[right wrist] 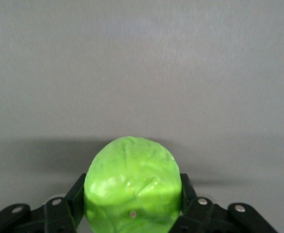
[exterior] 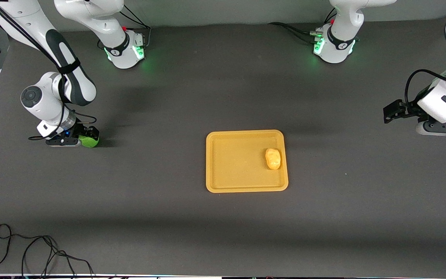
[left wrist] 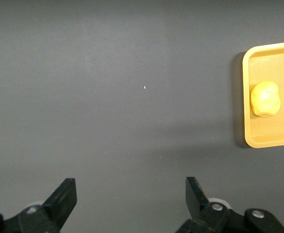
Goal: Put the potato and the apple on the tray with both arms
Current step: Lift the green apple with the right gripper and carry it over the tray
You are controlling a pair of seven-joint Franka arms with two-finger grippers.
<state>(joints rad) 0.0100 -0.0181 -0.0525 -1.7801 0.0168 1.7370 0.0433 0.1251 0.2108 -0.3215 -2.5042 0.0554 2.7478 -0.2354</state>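
Observation:
The yellow-orange tray (exterior: 234,166) lies at the table's middle. The potato (exterior: 273,159) lies in it by the rim toward the left arm's end. The green apple (exterior: 90,141) is near the right arm's end of the table, low at the surface. My right gripper (exterior: 80,138) is shut on the apple; in the right wrist view the apple (right wrist: 132,187) fills the gap between the fingers (right wrist: 188,194). My left gripper (exterior: 392,113) is open and empty, over bare table near the left arm's end. The left wrist view shows its spread fingers (left wrist: 64,199), the tray (left wrist: 273,138) and the potato (left wrist: 265,98).
A loose black cable (exterior: 33,252) lies at the table's near corner toward the right arm's end. The two arm bases (exterior: 126,48) stand along the edge farthest from the front camera. Dark grey table surface surrounds the tray.

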